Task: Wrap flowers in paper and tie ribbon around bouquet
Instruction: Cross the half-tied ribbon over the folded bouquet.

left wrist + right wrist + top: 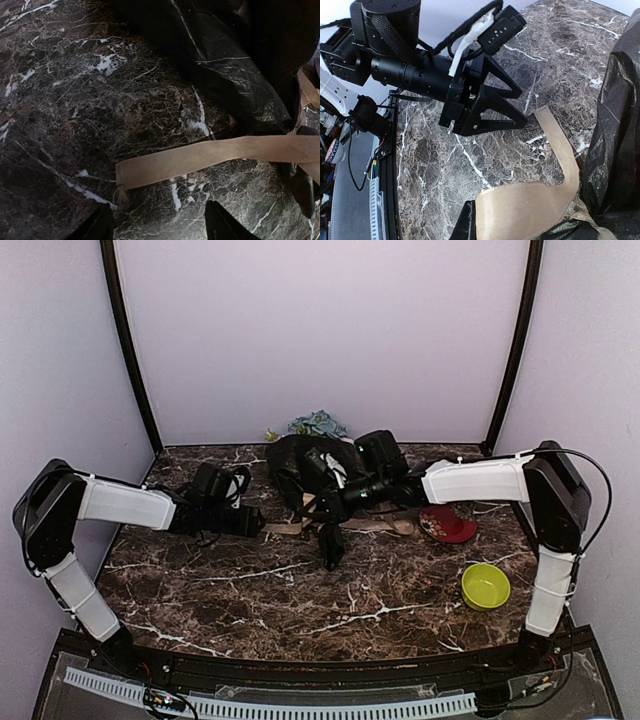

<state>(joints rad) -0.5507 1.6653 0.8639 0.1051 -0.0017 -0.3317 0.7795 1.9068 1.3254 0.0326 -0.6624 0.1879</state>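
Tensioning, apparently: clamped ribbon (200, 157) in right end effector (515, 227) beside bouquet (295, 455) at tabletop's (300, 590) far edge; hovered left end effector (160, 225), jaws apart, over its loose end.

Top cam: high, behind the arm bases, faces forward and down. It takes in the whole table (300, 600) from near edge to back wall, from far off. Left wrist cam: very close, looks nearly straight down on the tabletop, own fingertips (222, 226) at the frame bottom. Right wrist cam: close and low, faces the table's left side, near edge at frame left, left gripper (524, 107) large in the upper frame. Shared: all three catch the ribbon (200, 155) tail beside the paper (220, 65) edge.
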